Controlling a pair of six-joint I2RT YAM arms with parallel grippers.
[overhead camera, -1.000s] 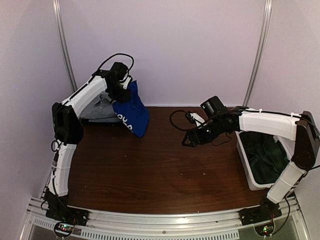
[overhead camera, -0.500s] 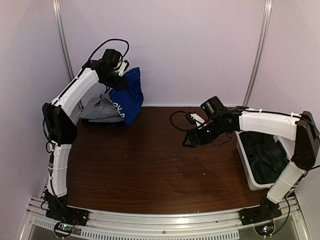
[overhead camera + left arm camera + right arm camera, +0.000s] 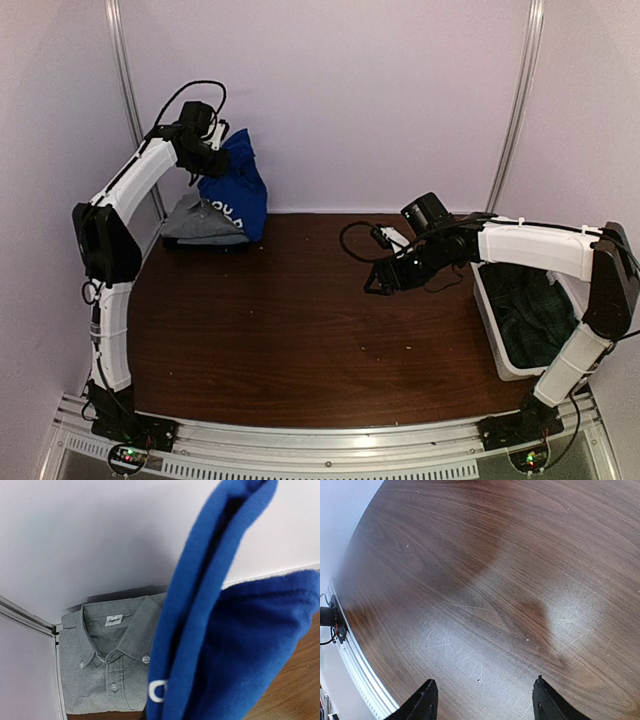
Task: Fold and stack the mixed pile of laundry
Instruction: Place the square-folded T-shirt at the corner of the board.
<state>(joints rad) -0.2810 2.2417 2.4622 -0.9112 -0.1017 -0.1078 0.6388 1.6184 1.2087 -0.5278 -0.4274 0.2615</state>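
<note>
Jaws: left gripper (image 3: pixel 208 163) pinches the royal-blue piece (image 3: pixel 240 630) by the folded grey shirt (image 3: pixel 105 675), far-left worktop corner; right gripper (image 3: pixel 485 702) spread, empty. We judge the dark piece (image 3: pixel 535 315) in the bin (image 3: pixel 490 325) outstanding.
</note>
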